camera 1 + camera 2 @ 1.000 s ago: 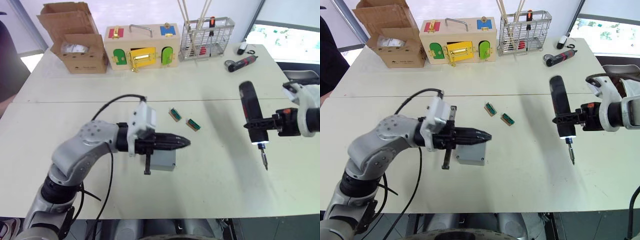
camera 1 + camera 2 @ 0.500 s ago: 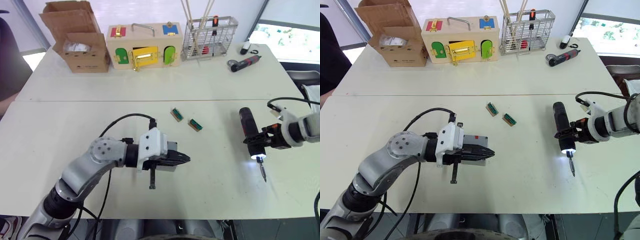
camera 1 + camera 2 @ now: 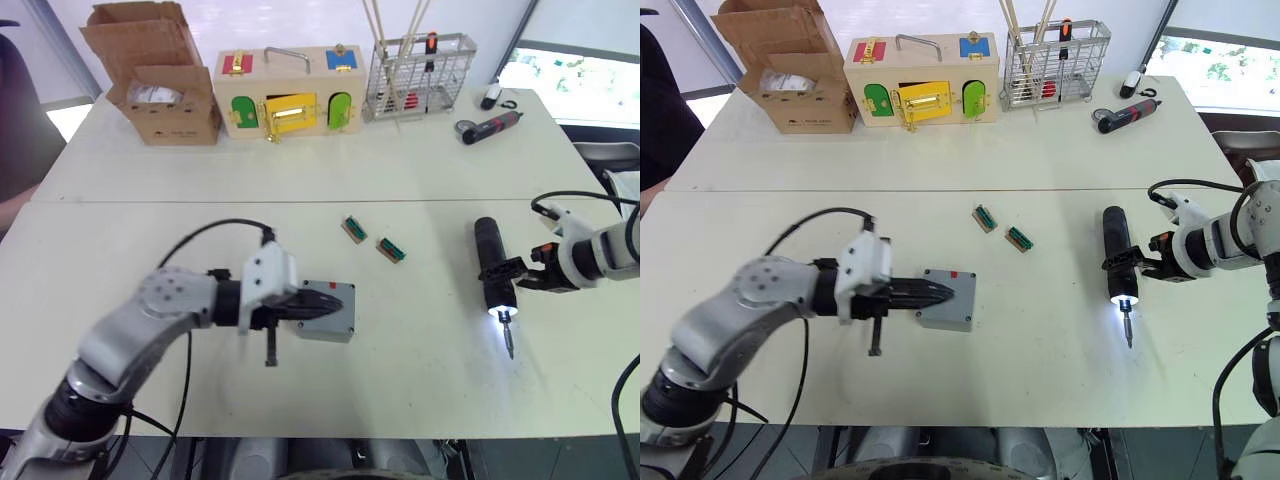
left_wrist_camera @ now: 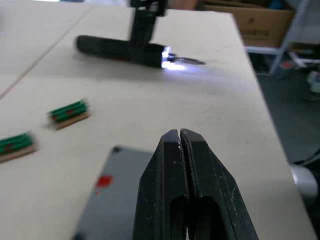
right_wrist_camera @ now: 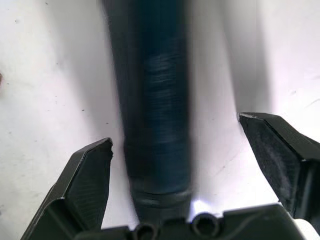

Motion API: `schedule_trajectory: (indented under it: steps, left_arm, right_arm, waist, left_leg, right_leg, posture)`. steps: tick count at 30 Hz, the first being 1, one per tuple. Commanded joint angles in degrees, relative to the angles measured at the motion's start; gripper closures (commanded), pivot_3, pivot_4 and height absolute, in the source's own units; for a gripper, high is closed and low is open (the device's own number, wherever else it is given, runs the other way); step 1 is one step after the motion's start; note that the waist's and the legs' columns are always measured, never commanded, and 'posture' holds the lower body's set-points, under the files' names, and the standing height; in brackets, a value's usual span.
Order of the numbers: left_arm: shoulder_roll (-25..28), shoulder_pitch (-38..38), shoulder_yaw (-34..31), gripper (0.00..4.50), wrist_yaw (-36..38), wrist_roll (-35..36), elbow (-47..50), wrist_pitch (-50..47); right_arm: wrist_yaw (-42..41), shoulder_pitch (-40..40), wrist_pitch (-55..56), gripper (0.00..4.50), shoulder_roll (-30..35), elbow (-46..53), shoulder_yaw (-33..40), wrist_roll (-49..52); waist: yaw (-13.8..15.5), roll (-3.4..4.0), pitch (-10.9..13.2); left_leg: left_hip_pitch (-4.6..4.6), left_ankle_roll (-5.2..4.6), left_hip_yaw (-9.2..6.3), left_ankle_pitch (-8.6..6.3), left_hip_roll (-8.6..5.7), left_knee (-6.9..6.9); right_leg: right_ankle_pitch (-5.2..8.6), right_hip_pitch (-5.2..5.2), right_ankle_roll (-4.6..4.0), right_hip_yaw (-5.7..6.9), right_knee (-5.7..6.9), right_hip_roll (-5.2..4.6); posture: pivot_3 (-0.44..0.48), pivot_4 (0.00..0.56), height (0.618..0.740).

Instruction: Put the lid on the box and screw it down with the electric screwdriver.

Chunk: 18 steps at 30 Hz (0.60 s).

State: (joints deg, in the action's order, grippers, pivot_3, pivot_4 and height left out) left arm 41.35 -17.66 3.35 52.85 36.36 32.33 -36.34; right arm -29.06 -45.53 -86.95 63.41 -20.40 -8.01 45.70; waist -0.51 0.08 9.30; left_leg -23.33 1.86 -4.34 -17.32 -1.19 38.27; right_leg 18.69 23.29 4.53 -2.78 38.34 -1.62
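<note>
The grey box [image 3: 330, 325] stands mid-table with the flat grey lid [image 3: 958, 288] lying on top; a small red mark shows at the lid's far edge. My left gripper [image 3: 948, 292] is shut and empty, its tips over the lid's right part. To the right, the black electric screwdriver [image 3: 492, 262] lies on the table with its tip light on and its bit [image 3: 508, 338] pointing toward me. My right gripper [image 5: 175, 131] is open, one finger [image 5: 90, 170] on each side of the screwdriver's body [image 5: 152, 100] without gripping it.
Two small green-topped blocks [image 3: 351, 228] [image 3: 387, 249] lie between the box and the table seam. At the back stand a cardboard carton [image 3: 160, 85], a wooden latch box [image 3: 290, 90] and a wire basket [image 3: 415, 75]. A smaller red-and-black driver [image 3: 488, 125] lies back right.
The right gripper has lowered the screwdriver onto the table and opened off it. The left arm has drawn back to the left, uncovering more of the lid.
</note>
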Motion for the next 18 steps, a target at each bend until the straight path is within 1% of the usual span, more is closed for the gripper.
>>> schedule_trajectory:
  steps: [1, 2, 4, 6, 7, 8, 10, 12, 14, 16, 18]
  left_arm:
    - [0.6, -1.4, -9.8, 4.5, -1.9, 3.5, -5.4, -0.6]
    - [0.3, -1.6, -11.5, 4.5, -2.5, 4.1, -7.1, -0.8]
    - [-0.1, -1.7, -13.8, 4.5, -3.9, 4.0, -10.7, -0.8]
    - [-0.9, -1.2, -13.5, 4.5, -5.0, 2.2, -13.4, 0.2]
    - [-1.7, -0.9, -12.8, 4.5, -6.3, 0.5, -15.2, 0.9]
    - [-2.6, -0.6, -12.0, 4.5, -7.9, -0.9, -16.6, 1.2]
    - [-3.5, 1.5, -10.4, 4.5, -8.6, -2.4, -17.1, 1.1]
    - [-2.4, 4.9, -7.3, 4.5, -8.3, -4.1, -14.4, -0.5]
    - [-0.6, 8.3, -4.7, 4.5, -8.2, -5.1, -11.1, -2.6]
    - [0.3, 11.4, -4.4, 4.5, -7.5, -4.2, -7.6, -3.4]
    - [-0.2, 12.5, -4.8, 4.5, -8.1, -2.3, -5.2, -5.1]
  right_arm:
    - [-2.6, -1.6, 12.7, 0.04, 0.1, 7.2, 7.7, -3.4]
    - [-3.4, -1.2, 14.7, 0.04, -1.0, 10.2, 9.9, -2.7]
    - [-6.3, 2.3, 18.3, 0.04, -4.2, 19.5, 15.0, 1.1]
    - [-7.5, 8.1, 20.9, 0.04, -8.4, 29.6, 19.3, 4.4]
    - [-7.6, 11.8, 24.0, 0.04, -10.9, 35.3, 20.0, 4.6]
    - [-7.5, 15.3, 26.1, 0.04, -12.3, 40.0, 19.1, 3.6]
    - [-8.1, 22.5, 30.5, 0.04, -14.3, 47.9, 15.7, 0.8]
    - [-9.4, 29.6, 33.1, 0.04, -14.9, 53.4, 12.5, -0.9]
    - [-9.7, 34.6, 34.3, 0.04, -15.8, 56.6, 11.2, -1.2]
    - [-9.5, 38.1, 35.5, 0.04, -16.5, 58.1, 10.7, -1.8]
    - [-9.0, 39.6, 35.5, 0.04, -18.1, 58.4, 10.6, -0.9]
  waist:
    - [-0.1, 0.0, 0.0]
    - [-0.1, 0.0, 0.0]
    - [-0.3, -0.01, 0.0]
    - [-0.3, -0.05, 0.0]
    - [-0.1, -0.1, -0.1]
    - [0.2, -0.15, -0.1]
    - [0.6, -0.15, -0.1]
    - [0.9, -0.15, -0.1]
    - [1.1, -0.15, -0.1]
    - [1.1, -0.15, -0.1]
    - [1.2, -0.17, -0.1]
  left_leg:
    - [0.0, 0.0, -0.01, 0.0, 0.01, 0.0]
    - [0.0, 0.0, -0.01, 0.0, 0.01, -0.01]
    - [-0.01, 0.0, 0.01, 0.0, 0.02, -0.04]
    - [0.0, 0.0, -0.09, -0.01, 0.08, -0.08]
    - [0.0, 0.0, -0.11, -0.01, 0.09, -0.05]
    - [-0.01, 0.0, -0.14, -0.01, 0.09, -0.07]
    - [-0.03, 0.01, -0.22, 0.0, 0.05, -0.01]
    - [-0.07, 0.06, -0.17, 0.03, 0.0, 0.05]
    - [-0.07, 0.09, -0.13, 0.05, -0.05, 0.06]
    - [-0.05, 0.13, -0.13, 0.07, -0.05, 0.08]
    - [0.01, 0.24, -0.16, 0.13, -0.04, 0.08]
  right_leg:
    - [0.0, 0.03, 0.0, 0.01, 0.03, 0.01]
    - [0.0, 0.04, 0.0, 0.01, 0.03, 0.01]
    - [0.0, 0.07, 0.01, 0.01, 0.04, 0.02]
    - [0.0, 0.06, 0.01, 0.09, 0.08, 0.08]
    - [0.0, 0.06, 0.01, 0.12, 0.1, 0.07]
    - [0.0, 0.05, 0.01, 0.14, 0.08, 0.06]
    - [0.0, 0.0, 0.01, 0.22, 0.1, 0.0]
    - [-0.03, 0.04, 0.06, 0.16, 0.11, -0.08]
    - [-0.06, 0.04, 0.12, 0.1, 0.08, -0.14]
    - [-0.07, 0.03, 0.13, 0.06, 0.09, -0.14]
    - [-0.08, -0.02, 0.12, 0.07, 0.13, -0.13]
  posture:
    - [0.0, 0.15, 0.74]
    - [0.0, 0.15, 0.74]
    - [0.0, 0.15, 0.74]
    - [0.0, 0.15, 0.74]
    - [0.0, 0.15, 0.74]
    - [0.0, 0.15, 0.74]
    - [0.0, 0.15, 0.74]
    - [0.0, 0.15, 0.74]
    - [0.0, 0.15, 0.74]
    - [0.0, 0.15, 0.74]
    - [0.0, 0.15, 0.74]
